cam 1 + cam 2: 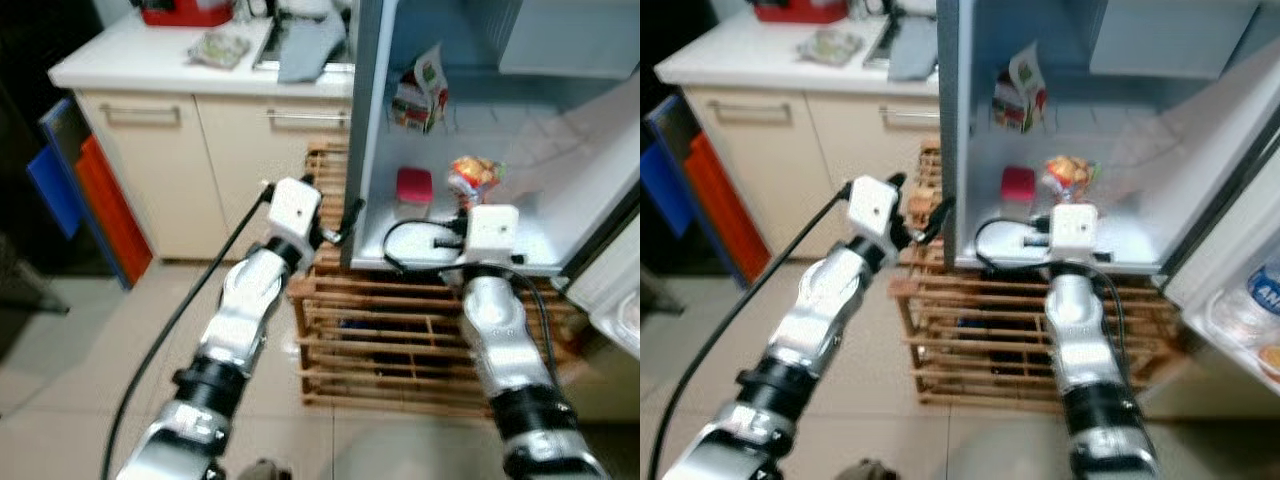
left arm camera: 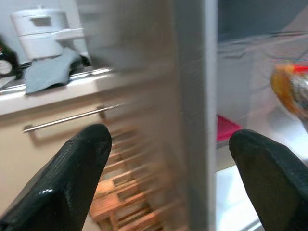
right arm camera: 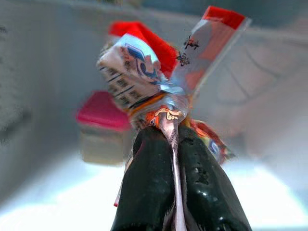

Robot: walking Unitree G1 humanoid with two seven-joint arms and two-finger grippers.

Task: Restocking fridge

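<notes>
I see an orange and red snack packet (image 3: 166, 103) pinched upright by my right gripper (image 3: 175, 144) inside the fridge (image 1: 372, 140), near a red-lidded container (image 1: 414, 186).

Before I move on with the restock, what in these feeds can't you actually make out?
- Printing on the crinkly red-and-orange snack bag pinched in the right gripper: blurred in the right wrist view, too small in the eye views.
- Red-lidded clear tub: contents unreadable, blurred behind the bag.
- Tilted white carton at the back: label too small.
- Fridge door shelf items: cut off by the edge.
- Left gripper straddles the grey fridge wall: motion blur.
</notes>
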